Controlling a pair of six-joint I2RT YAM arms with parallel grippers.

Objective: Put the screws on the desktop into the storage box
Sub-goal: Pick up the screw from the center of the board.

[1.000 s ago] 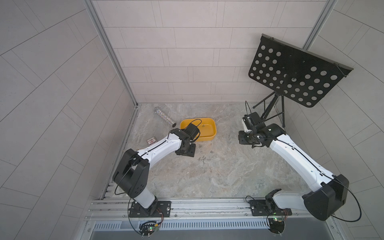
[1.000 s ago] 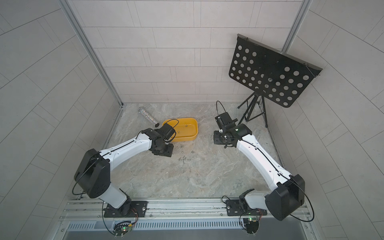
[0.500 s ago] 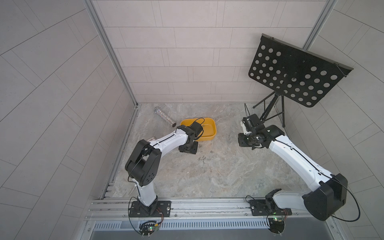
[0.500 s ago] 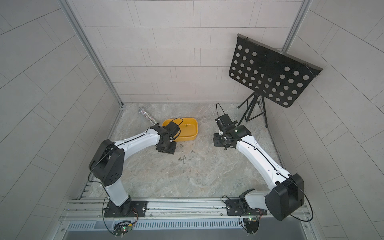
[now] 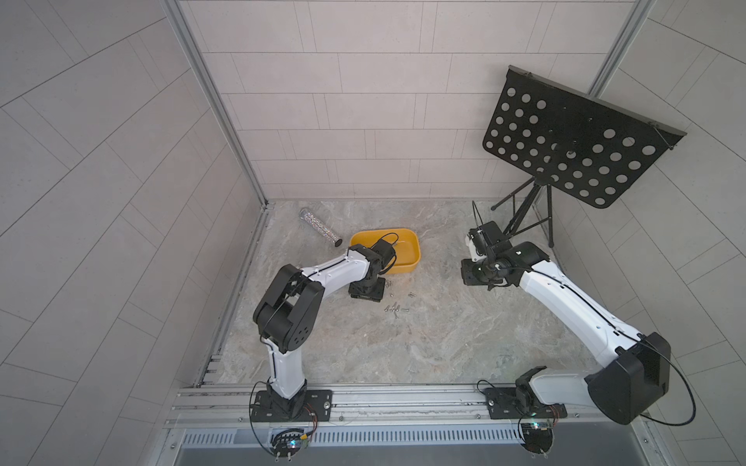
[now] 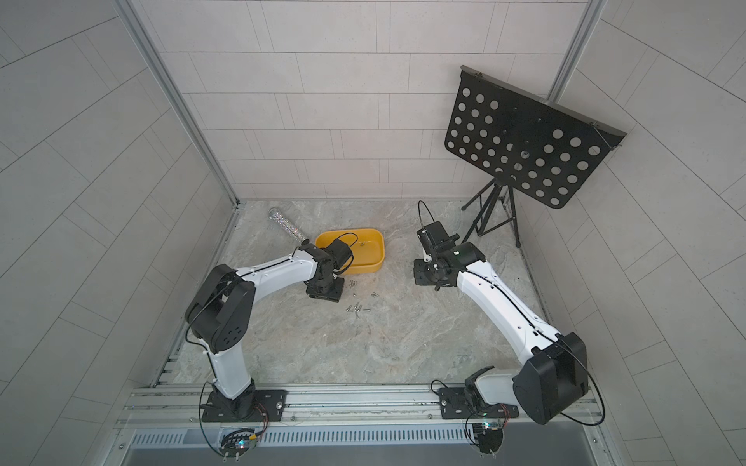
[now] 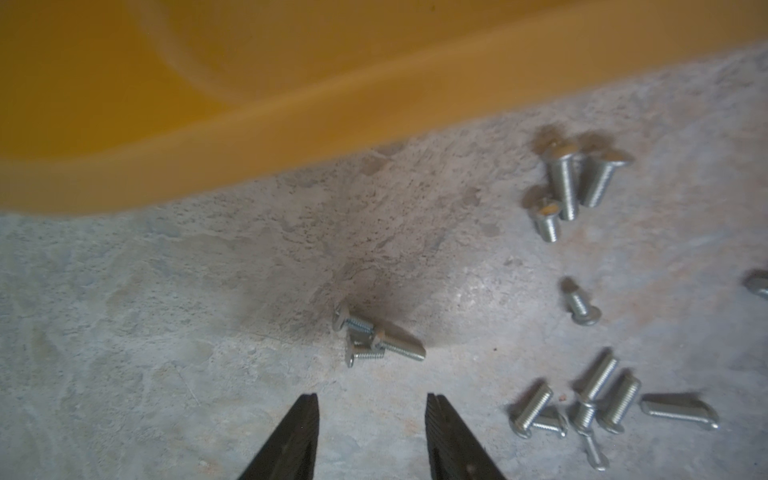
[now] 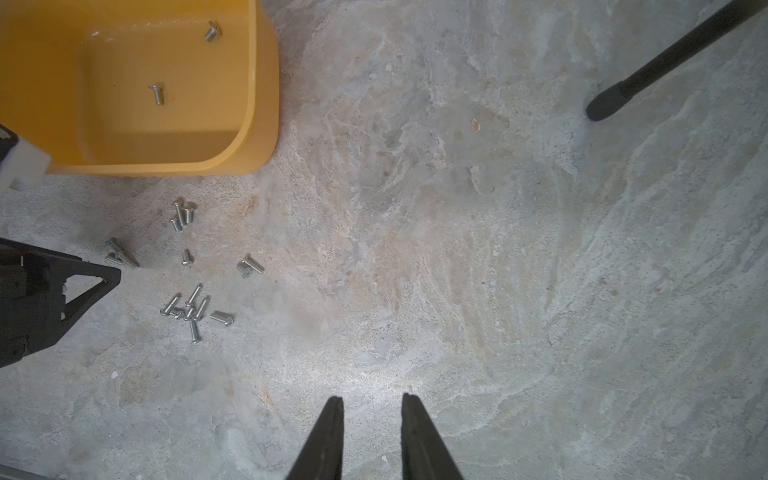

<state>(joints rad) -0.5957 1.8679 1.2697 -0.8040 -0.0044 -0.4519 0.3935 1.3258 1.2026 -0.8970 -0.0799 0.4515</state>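
Left wrist view has the left gripper [image 7: 372, 399] hanging low over the desktop [image 7: 166, 291], jaws apart and empty, with a heap of three screws [image 7: 376, 338] lying just ahead of the tips. Since a second ago the wrist has barely shifted, but the elbow has swung in toward the middle and the jaws have narrowed a little. I take that as lining up for a pinch on this heap; nothing is lifted yet. Seen from above, the storage box [image 5: 407, 266] sits close by at about one o'clock from that gripper, and the loose screws spread from two to four o'clock of it. The right gripper [image 8: 372, 401] waits well apart at three o'clock, jaws slightly parted, holding nothing. My count is two screws inside the box and roughly sixteen on the desktop, in groups of three, three, one, two and a pile of seven. There is also one box, one glittery tube [image 5: 321, 226] and one music stand [image 5: 577, 117].
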